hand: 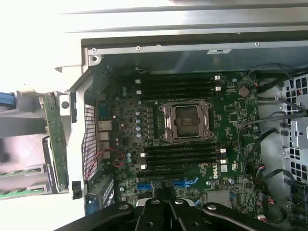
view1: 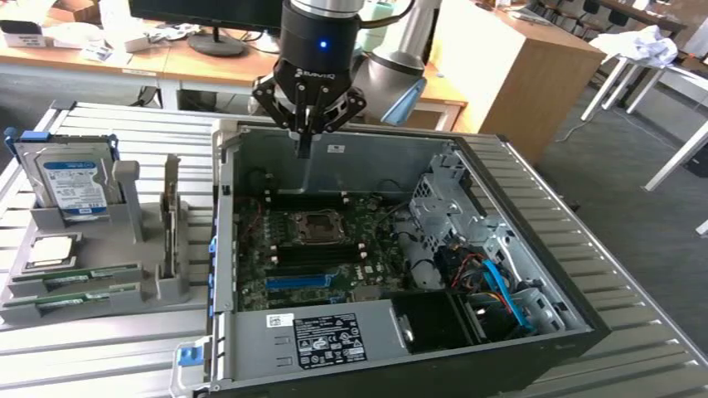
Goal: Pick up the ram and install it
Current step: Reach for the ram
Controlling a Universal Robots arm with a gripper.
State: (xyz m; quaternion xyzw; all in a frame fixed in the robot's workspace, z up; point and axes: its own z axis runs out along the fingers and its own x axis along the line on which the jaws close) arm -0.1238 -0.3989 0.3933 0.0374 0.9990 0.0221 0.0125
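Hard drive [view1: 72, 184]: I see it upright in the grey holder [view1: 131, 217]. It is the thing farthest from the fingers [view1: 303, 148] toward the exterior view's left, well apart from them.
Processor chip [view1: 50, 251]: it lies flat on the holder just in front of the hard drive, lower than the fingers and well apart from them.
Ram: two thin green edges sit in the holder's front slots, far from the fingers.
Expansion card: it stands on edge in a slot of the holder, between the hard drive and the case wall. It is nearer the fingers than the drive is, but apart from them and untouched. From the wrist I see it [hand: 52, 139] as a long green board just outside the case wall.
Tabletop [view1: 99, 352]: slatted metal, carrying the holder and the case, well below the fingers.
Case [view1: 227, 274]: it is open and lying on its side, and the fingers hang over its far end.
Fingers: pressed together with nothing between them, pointing down into the case. From the wrist they [hand: 164, 204] sit over the motherboard [hand: 231, 120].
Processor socket [view1: 315, 224]: it is on the board below the fingers, and I also see it from the wrist [hand: 186, 120] ahead of them.
Memory slots [hand: 178, 85]: black rows on both sides of the socket, below the fingers.
Drive cage [view1: 443, 207]: perforated metal, beside the fingers toward the exterior view's right, and lower.
Blue cable [view1: 495, 282]: it lies in the case's corner, well apart from the fingers on the exterior view's right.
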